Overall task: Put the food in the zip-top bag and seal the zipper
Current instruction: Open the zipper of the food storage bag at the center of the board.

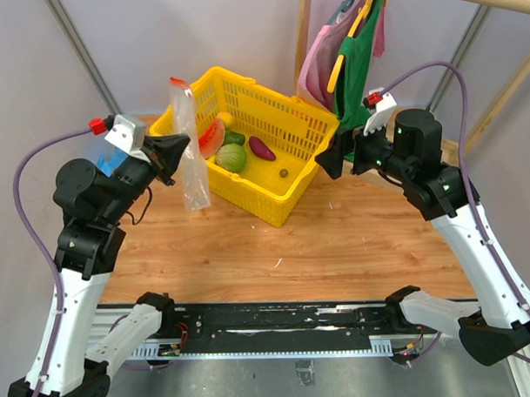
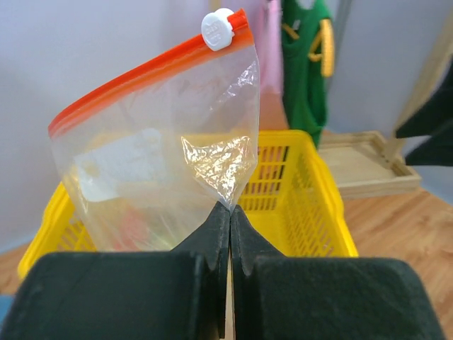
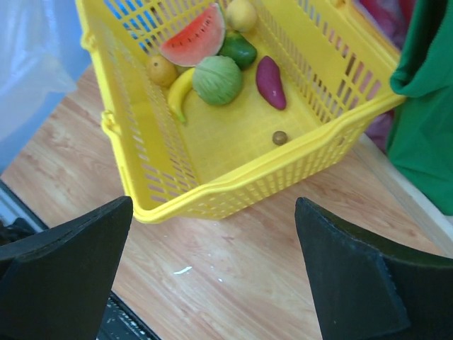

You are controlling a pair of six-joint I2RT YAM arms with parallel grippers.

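The left tool [image 2: 230,212] is clenched on an edge of the zip-top bag [image 2: 156,149], holding it up at the left side of the yellow basket [image 1: 274,207], with the zipper [image 2: 141,74] uppermost. The right tool [image 3: 214,212] hangs released by the basket's right corner. The food [image 3: 217,79] lies inside the basket.

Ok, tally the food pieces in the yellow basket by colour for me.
Red: 1 (watermelon wedge)
Green: 2 (striped melon, dark green piece)
Yellow: 2 (banana, yellow round fruit)
Orange: 1 (orange fruit)
Purple: 1 (eggplant-like piece)
Brown: 1 (small ball)
Total: 8
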